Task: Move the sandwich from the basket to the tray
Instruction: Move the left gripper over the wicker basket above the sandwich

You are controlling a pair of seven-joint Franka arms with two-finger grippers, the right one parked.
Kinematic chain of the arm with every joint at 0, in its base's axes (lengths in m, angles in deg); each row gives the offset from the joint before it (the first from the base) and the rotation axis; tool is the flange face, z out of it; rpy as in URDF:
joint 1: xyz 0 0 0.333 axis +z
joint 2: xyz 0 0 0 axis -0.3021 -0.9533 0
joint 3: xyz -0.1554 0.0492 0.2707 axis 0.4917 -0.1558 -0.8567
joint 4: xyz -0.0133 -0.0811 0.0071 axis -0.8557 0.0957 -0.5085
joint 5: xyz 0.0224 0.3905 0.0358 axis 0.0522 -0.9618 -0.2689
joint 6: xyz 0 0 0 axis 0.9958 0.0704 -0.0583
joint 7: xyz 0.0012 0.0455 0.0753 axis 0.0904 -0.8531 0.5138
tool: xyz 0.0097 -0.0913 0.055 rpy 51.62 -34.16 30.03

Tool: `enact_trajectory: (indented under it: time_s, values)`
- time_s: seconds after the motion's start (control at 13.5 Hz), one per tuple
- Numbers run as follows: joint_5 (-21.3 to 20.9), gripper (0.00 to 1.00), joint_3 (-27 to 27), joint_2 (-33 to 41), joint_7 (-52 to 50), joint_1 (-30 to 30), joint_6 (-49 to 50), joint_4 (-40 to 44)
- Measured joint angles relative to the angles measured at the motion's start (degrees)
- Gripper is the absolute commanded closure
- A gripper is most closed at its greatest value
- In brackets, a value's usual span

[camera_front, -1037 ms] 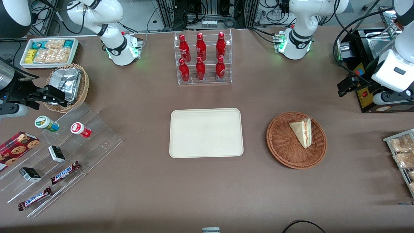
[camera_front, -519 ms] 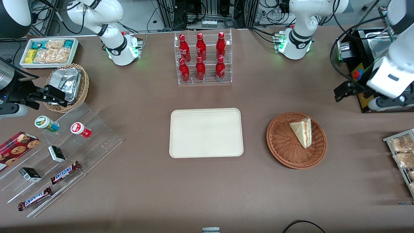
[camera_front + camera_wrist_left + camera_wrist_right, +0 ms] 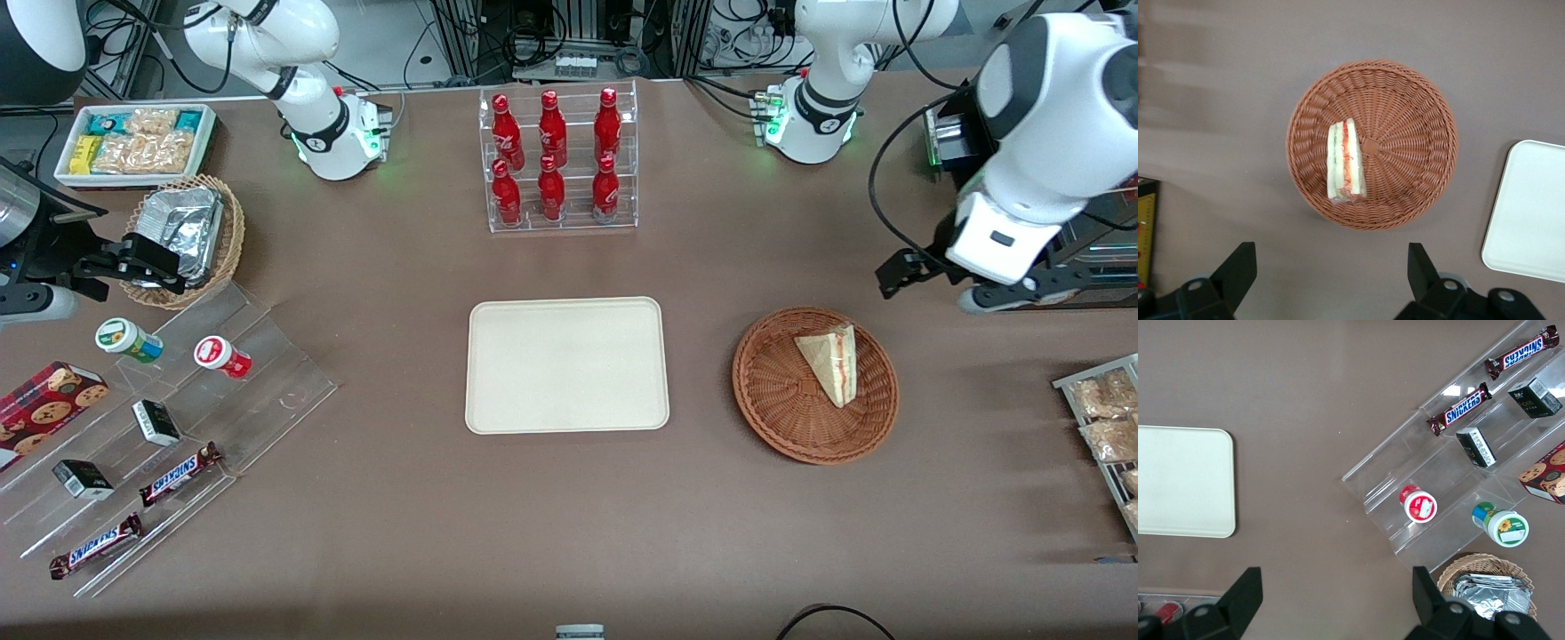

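Note:
The sandwich (image 3: 830, 363) (image 3: 1345, 169), a pale bread wedge with red and green filling on its edge, lies in the reddish-brown wicker basket (image 3: 782, 400) (image 3: 1405, 133), off its centre. The cream-white tray (image 3: 566, 364) (image 3: 1531, 213) lies flat beside the basket, toward the parked arm's end, with nothing on it. My gripper (image 3: 916, 271) (image 3: 1329, 267) hangs open above the bare table, just outside the basket's rim and a little farther from the front camera. Nothing is between its fingers (image 3: 1238, 267).
A clear rack of red bottles (image 3: 557, 160) stands farther from the front camera than the tray. A wire rack of snack packets (image 3: 1107, 427) is at the working arm's end. A black box (image 3: 956, 133) stands beside the arm. Clear shelves with snacks (image 3: 160, 427) lie toward the parked arm's end.
My arm has swung in from the table's end toward the basket and come nearer the front camera. Sandwich, basket and tray have not moved.

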Motion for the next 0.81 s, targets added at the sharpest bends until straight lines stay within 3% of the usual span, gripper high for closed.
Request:
enact_trajectory:
  time_s: [0.44, 0.81]
  values:
    - [0.07, 0.00, 1.59, 0.82, -4.37, 0.09, -14.08, -12.07]
    - [0.09, 0.00, 1.37, -1.02, -4.55, 0.21, -17.98, -15.35]
